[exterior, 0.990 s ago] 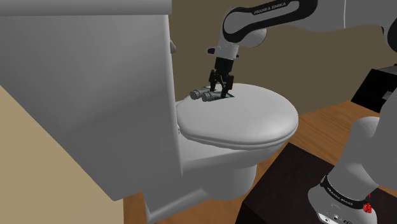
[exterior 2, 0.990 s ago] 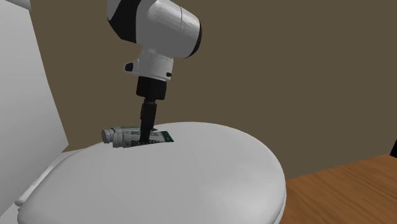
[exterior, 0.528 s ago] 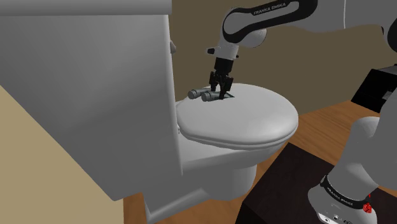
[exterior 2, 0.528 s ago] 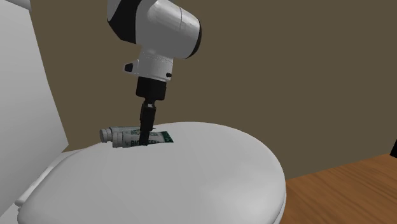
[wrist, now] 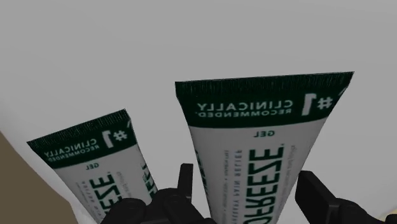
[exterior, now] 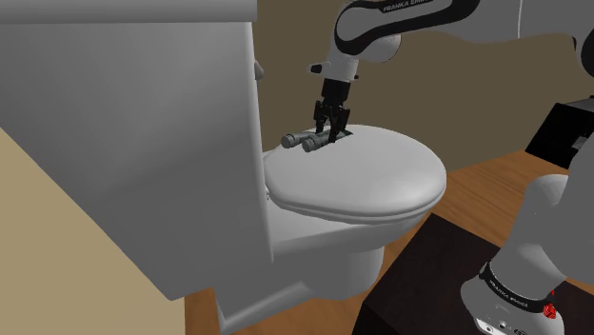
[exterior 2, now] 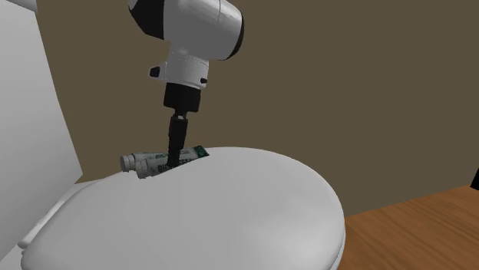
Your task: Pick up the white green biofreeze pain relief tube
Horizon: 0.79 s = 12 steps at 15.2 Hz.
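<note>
Two white tubes with dark green crimped ends lie side by side at the back of the closed toilet lid (exterior: 362,176). My gripper (wrist: 248,198) is shut on the white and green Biofreeze tube (wrist: 257,137); its fingers (wrist: 318,197) clasp the tube's body. The held tube (exterior 2: 153,162) slants, green end raised off the lid, cap end low toward the tank. In the shoulder view my gripper (exterior: 330,133) comes straight down on the held tube (exterior: 306,143). The second tube (wrist: 95,162) lies beside the held one, apart from the fingers.
The tall toilet tank (exterior: 143,124) rises close behind the tubes at the shoulder view's left. A brown wall (exterior 2: 345,92) stands behind the lid (exterior 2: 230,215). Wooden floor (exterior: 476,200) and my dark stand (exterior: 428,276) lie at the lower right.
My fingers closed on the tube a second ago. Since then the hand has risen slightly and the tube's green end has tipped up off the lid.
</note>
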### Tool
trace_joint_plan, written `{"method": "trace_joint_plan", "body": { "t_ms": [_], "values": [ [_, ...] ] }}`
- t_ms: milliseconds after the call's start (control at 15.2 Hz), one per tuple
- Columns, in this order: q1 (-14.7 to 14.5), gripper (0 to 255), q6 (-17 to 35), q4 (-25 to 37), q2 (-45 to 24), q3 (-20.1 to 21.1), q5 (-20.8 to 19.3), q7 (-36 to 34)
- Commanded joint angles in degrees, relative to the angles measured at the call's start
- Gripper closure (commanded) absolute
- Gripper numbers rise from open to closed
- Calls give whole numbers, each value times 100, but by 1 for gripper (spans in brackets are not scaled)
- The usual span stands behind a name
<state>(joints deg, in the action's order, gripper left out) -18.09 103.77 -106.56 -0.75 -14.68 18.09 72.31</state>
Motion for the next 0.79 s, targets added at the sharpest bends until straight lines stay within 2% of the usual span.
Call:
{"method": "trace_joint_plan", "body": {
  "t_ms": [0,594,726],
  "values": [
    [-2,255,-147,134,22,2,-17,-55],
    [14,255,-804,808,28,-14,-54,-235],
    [14,255,-816,820,28,-14,-54,-238]
  ]
}}
